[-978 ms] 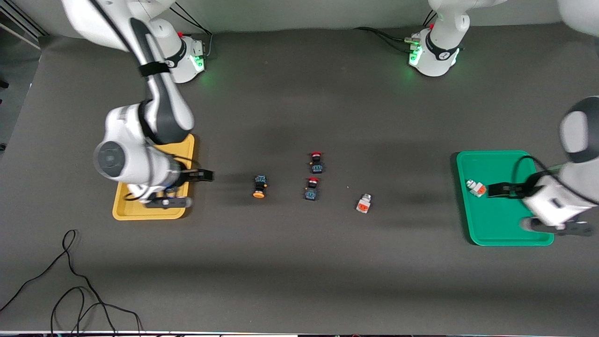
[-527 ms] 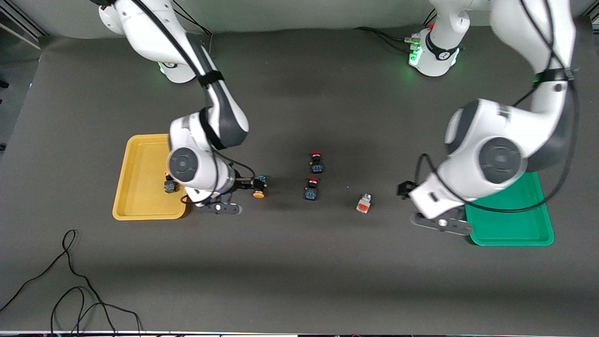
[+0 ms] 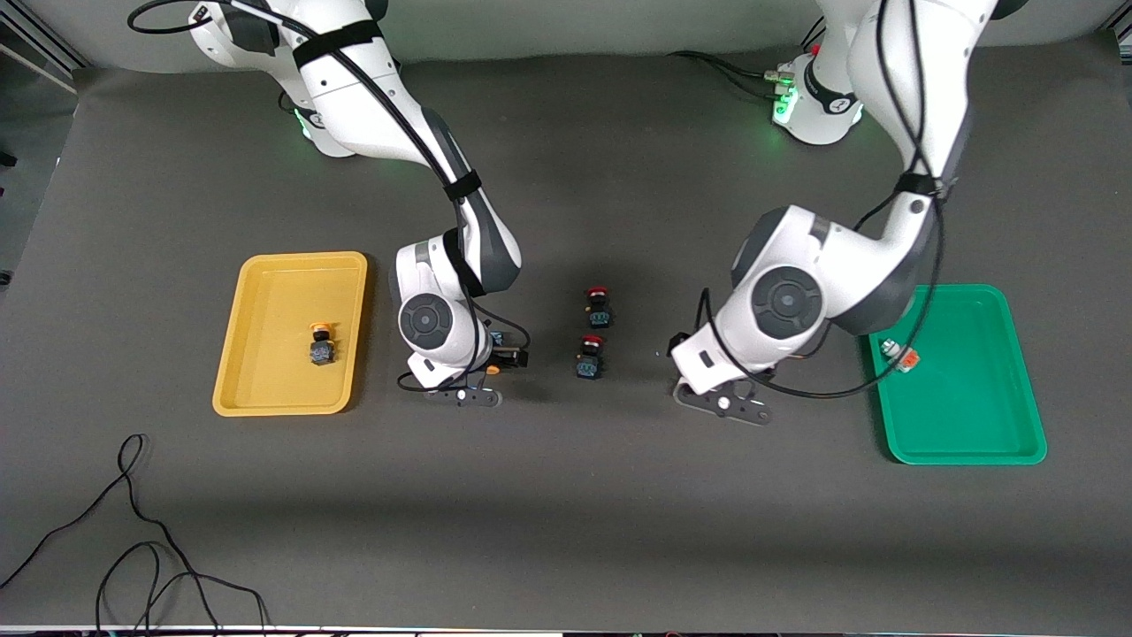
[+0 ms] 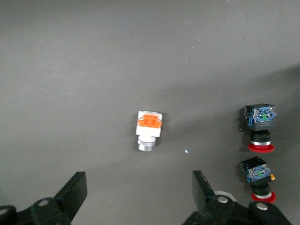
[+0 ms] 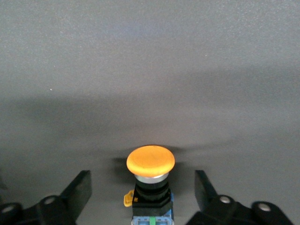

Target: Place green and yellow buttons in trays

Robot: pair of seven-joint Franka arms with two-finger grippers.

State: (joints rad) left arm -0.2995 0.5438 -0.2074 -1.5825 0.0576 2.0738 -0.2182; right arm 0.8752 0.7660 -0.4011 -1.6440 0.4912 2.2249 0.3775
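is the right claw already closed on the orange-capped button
No: in the right wrist view the right claw stands open, its fingers apart on either side of the orange-capped button without touching it.

surface: dark grey table point(image 3: 566, 531)
landmark: two red-capped switches point(image 3: 594, 332) in the middle
yellow tray point(image 3: 265, 400): toward the right arm's end
green tray point(image 3: 964, 451): toward the left arm's end
yellow-capped button point(image 5: 150, 180): on the table between landmark and yellow tray
white button point(image 4: 149, 130): on the table between landmark and green tray
black cable point(image 3: 133, 548): at the table edge nearest to the camera, at the right arm's end
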